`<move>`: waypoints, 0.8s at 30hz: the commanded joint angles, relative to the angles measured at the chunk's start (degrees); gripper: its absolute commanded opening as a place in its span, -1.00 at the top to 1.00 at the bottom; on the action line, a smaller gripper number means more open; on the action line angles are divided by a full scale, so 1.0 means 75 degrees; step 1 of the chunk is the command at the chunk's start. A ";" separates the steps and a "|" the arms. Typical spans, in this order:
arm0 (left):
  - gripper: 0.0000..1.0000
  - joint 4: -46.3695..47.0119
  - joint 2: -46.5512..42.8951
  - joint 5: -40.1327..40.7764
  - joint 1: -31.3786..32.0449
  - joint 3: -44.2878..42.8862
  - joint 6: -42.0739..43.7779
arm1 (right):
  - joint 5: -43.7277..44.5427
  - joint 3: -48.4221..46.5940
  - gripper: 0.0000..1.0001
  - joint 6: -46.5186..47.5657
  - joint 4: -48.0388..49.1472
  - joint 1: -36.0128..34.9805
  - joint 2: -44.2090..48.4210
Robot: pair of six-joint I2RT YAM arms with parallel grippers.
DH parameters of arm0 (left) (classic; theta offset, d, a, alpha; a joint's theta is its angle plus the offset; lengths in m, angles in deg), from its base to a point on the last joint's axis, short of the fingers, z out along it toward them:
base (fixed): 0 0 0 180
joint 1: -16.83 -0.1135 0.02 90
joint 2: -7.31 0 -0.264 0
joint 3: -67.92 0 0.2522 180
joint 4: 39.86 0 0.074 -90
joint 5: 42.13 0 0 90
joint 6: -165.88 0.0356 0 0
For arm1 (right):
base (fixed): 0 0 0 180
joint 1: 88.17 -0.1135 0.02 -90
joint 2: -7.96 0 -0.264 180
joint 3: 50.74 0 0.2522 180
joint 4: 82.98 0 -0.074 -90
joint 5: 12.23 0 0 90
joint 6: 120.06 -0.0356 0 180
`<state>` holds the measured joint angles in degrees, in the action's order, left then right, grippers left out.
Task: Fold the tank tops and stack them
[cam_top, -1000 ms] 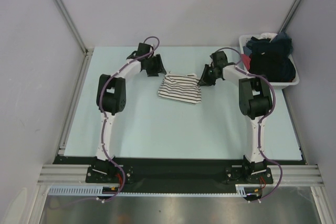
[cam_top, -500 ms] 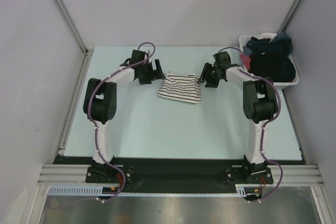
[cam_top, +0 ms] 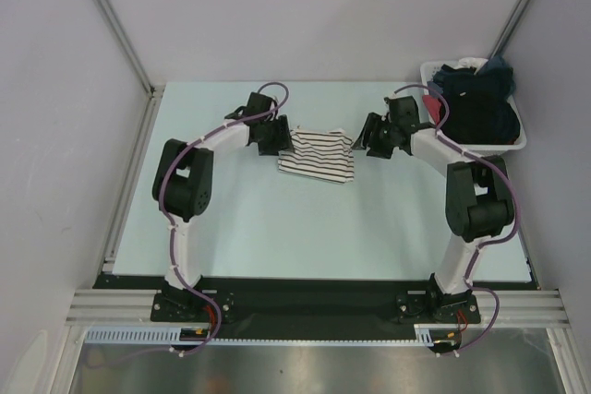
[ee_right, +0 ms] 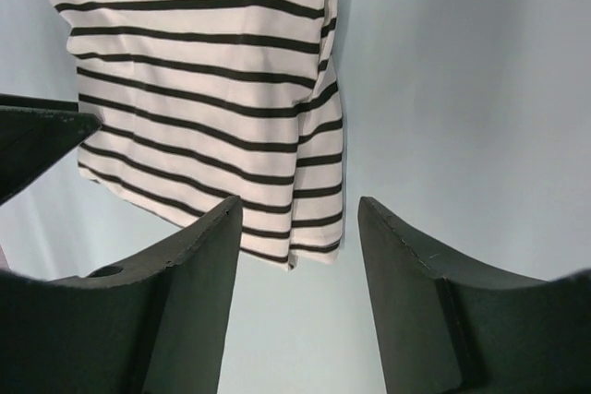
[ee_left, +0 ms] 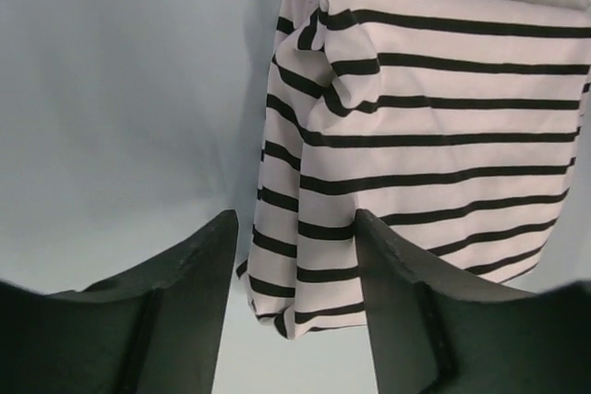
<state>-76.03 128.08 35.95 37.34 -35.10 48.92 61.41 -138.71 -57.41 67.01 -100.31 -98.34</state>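
A white tank top with thin black stripes (cam_top: pixel 317 155) lay folded into a compact rectangle on the pale blue table (cam_top: pixel 277 219). The left gripper (cam_top: pixel 276 138) hovered just left of it and the right gripper (cam_top: pixel 372 138) just right. Both had their fingers spread and held nothing, probably so the fold could rest flat.

Only the overhead view showed a white plastic basket (cam_top: pixel 506 147) of dark clothes, right of and beyond the striped top. No plain black top could be picked out there. Only the wrist views showed the top's layered edges, rumpled on its left side.

A lab test cell (blank panel walls (cam_top: pixel 323 16), aluminium rails (cam_top: pixel 113 25)) enclosing a pale table (cam_top: pixel 305 228).
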 commanded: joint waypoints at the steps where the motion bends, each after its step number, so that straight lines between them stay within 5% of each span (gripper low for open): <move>1: -0.15 -0.0140 0.0010 0.0230 0.0112 -0.0029 0.0020 | -0.0057 0.0273 -0.18 -0.0103 0.0432 0.0037 0.0638; 8: 0.53 -0.0363 0.0373 0.0102 0.0054 -0.0404 0.0149 | -0.0127 0.0860 -0.17 -0.0103 0.0608 0.0013 0.1037; 9: 0.95 -0.0340 0.0385 -0.0003 0.0031 -0.0428 0.0161 | -0.0127 0.0965 -0.17 -0.0091 0.0620 0.0002 0.1072; 24: 0.99 -0.0153 0.0093 -0.0238 -0.0367 0.0063 0.0126 | -0.0291 0.1223 -0.15 -0.0150 0.0913 0.0037 0.0966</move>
<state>-78.17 130.96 34.12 36.71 -36.43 49.42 59.99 -129.82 -58.07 71.71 -100.31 -92.83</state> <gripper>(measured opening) 0.011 0.576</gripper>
